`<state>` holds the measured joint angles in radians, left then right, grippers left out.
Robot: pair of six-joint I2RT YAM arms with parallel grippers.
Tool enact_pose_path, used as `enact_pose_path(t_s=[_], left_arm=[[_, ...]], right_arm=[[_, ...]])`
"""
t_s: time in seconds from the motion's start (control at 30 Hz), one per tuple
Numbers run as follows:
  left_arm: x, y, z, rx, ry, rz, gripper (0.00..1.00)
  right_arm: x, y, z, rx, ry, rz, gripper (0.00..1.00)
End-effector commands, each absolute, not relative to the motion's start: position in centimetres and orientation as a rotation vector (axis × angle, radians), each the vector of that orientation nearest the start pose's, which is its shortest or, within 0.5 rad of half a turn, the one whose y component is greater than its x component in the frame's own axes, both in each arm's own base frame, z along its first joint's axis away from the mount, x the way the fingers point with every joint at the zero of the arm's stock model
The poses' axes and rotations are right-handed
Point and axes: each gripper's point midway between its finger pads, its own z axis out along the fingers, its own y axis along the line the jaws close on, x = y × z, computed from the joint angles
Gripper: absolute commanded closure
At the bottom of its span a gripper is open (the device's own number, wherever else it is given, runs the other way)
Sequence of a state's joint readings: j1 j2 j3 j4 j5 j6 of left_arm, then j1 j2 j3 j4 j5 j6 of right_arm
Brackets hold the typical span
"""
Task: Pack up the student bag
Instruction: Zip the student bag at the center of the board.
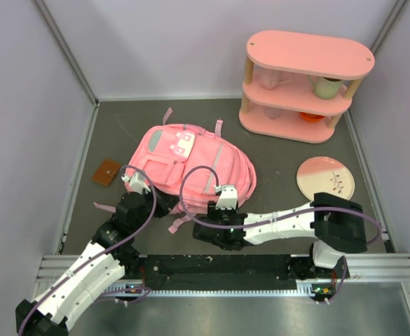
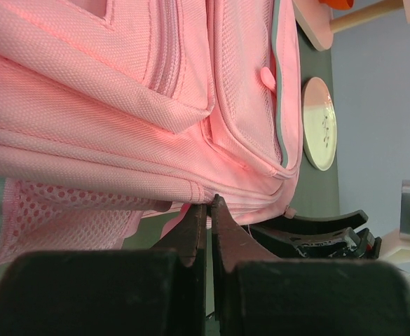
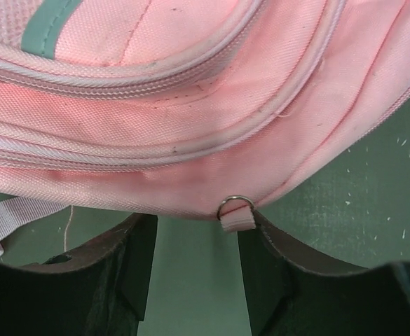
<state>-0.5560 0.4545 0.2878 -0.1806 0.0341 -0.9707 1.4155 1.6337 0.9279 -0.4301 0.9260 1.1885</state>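
Right gripper [image 3: 196, 238] spread by the ring [image 3: 235, 208] on the student bag [image 1: 190, 157], left gripper [image 2: 209, 210] clenched at its seam; handle as likely soft and floppy, pinching the ring.

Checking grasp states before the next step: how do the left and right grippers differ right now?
The left gripper is shut, no gap showing; the right gripper is open, jaws apart. The left one sits by the mesh pocket of the student bag; the right one faces a metal ring tab. Both are at the bag's near edge.
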Motion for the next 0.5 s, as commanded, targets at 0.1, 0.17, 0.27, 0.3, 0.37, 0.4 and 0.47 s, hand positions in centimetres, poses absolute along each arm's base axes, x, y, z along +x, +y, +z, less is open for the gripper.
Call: enact_pose_path(t_s=[0.1,0.17,0.27,0.3,0.37,0.4,0.47], left_arm=[[20.3,-18.2,17.6,-0.345,1.916,-1.130,1.00],[20.2,-18.2,17.6,-0.346,1.918,-1.131,1.00],[20.1,-18.2,17.5,-0.342,1.917,-1.137,1.00],[20.1,-18.2,17.5,-0.344,1.917,-1.138,1.00],[20.1,-18.2,17.5,-0.347,1.914,-1.137,1.00],[20.1,-18.1,17.5,-0.349,1.912,-1.138,1.00],[20.1,-18.1,17.5,-0.349,1.912,-1.138,1.00]], right_arm=[[17.7,33.8,7.6,0.021,2.098,0.171,0.57],[18.1,33.9,7.2,0.020,2.107,0.156,0.60],[18.5,33.7,6.7,0.028,2.117,0.141,0.62],[18.7,33.5,6.4,0.026,2.126,0.131,0.64],[18.8,33.6,6.1,0.017,2.124,0.133,0.68],[18.8,33.6,5.9,0.014,2.124,0.131,0.68],[18.8,33.5,5.6,0.016,2.124,0.130,0.70]])
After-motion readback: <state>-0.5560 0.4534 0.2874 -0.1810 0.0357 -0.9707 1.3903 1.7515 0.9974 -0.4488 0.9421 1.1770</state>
